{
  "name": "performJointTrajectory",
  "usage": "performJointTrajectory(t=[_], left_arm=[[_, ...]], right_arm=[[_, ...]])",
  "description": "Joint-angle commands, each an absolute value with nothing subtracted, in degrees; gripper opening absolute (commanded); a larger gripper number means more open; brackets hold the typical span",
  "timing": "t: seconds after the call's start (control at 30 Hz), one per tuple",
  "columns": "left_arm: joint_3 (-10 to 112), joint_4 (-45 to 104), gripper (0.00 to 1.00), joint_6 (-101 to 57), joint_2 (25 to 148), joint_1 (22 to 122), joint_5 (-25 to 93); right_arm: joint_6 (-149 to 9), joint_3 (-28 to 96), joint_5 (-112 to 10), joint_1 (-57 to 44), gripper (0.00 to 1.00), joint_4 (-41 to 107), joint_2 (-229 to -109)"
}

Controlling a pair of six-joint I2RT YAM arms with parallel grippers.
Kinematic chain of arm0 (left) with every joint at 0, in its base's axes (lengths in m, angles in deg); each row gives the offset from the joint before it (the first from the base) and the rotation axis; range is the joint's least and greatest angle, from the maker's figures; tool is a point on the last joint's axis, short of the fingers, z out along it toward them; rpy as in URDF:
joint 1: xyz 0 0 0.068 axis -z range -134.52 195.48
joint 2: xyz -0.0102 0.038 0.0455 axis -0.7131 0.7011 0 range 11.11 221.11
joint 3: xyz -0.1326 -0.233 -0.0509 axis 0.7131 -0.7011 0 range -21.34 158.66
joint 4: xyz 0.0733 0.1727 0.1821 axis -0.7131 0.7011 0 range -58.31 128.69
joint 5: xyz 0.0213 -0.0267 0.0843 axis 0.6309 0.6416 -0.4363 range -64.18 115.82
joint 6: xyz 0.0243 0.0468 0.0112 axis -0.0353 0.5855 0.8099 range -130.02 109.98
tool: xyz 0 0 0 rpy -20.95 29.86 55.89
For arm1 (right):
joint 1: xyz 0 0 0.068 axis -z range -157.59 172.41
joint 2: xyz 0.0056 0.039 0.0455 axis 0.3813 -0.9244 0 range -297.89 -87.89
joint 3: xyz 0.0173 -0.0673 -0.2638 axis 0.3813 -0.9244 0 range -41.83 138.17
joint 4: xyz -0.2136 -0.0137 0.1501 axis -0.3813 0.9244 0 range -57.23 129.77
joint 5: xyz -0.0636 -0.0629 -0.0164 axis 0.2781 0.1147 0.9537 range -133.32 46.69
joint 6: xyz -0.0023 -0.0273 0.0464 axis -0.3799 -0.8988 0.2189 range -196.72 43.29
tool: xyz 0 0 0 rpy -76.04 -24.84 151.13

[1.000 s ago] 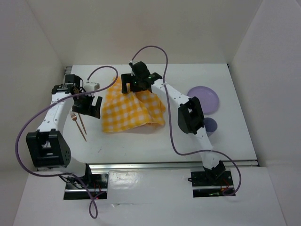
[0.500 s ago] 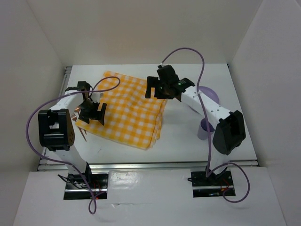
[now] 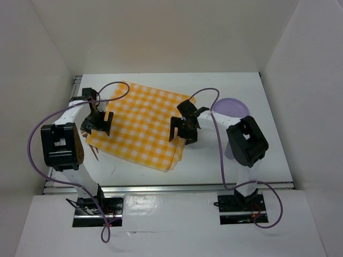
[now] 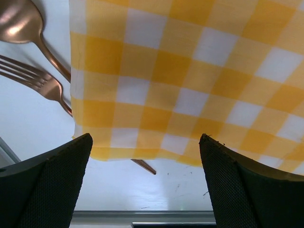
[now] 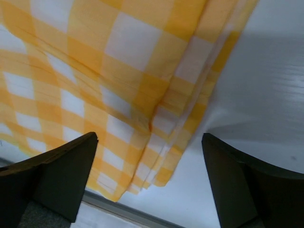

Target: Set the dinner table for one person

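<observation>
Fingers [image 4: 47, 185] apart, empty; left gripper [image 3: 99, 124] at cloth's [image 3: 142, 126] 9 o'clock, right gripper [image 3: 182, 134] at 3; best lift straight, without dragging.

Matt woven cloth [image 3: 142, 126]; glossy coppery metal fork [image 4: 45, 85].

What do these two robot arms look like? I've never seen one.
The left arm and right arm are white tubes linked by chunky black joints. The left claw and right claw are black, each with two flat dark fingers; the left ones show a fine mesh texture. A purple cable loops loosely along each arm.
</observation>
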State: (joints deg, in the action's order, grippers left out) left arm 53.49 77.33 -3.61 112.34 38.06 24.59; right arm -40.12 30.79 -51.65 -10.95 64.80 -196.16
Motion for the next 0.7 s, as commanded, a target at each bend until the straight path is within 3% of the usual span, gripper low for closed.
performJointTrajectory(t=[0.0, 0.07, 0.1, 0.23, 0.4, 0.53, 0.67], left_arm=[[52.05, 76.69, 0.99, -4.58, 112.19, 37.84, 23.71], [52.05, 76.69, 0.99, -4.58, 112.18, 37.84, 24.24], [52.57, 77.21, 0.99, -4.58, 112.18, 37.84, 24.24], [53.11, 77.74, 0.99, -4.05, 110.52, 37.84, 24.86], [54.86, 80.72, 0.98, -2.82, 109.37, 37.84, 25.99], [55.57, 82.05, 0.98, -2.29, 106.83, 37.84, 26.62], [57.67, 84.06, 0.98, -2.29, 106.82, 40.37, 27.14]], right_arm=[[-38.04, 28.76, -57.72, -12.21, 0.94, 56.70, -196.26], [-37.35, 27.44, -59.14, -12.74, 0.69, 55.28, -196.26], [-36.64, 27.43, -59.14, -12.74, 0.40, 54.58, -196.26], [-35.84, 26.03, -57.29, -10.82, 0.03, 55.87, -196.26], [-45.67, 31.81, -52.03, -8.35, 0.00, 65.36, -193.02], [-53.85, 42.97, -43.68, -6.42, 0.00, 83.95, -193.62], [-57.19, 48.61, -39.89, -5.01, 0.00, 89.11, -195.91]])
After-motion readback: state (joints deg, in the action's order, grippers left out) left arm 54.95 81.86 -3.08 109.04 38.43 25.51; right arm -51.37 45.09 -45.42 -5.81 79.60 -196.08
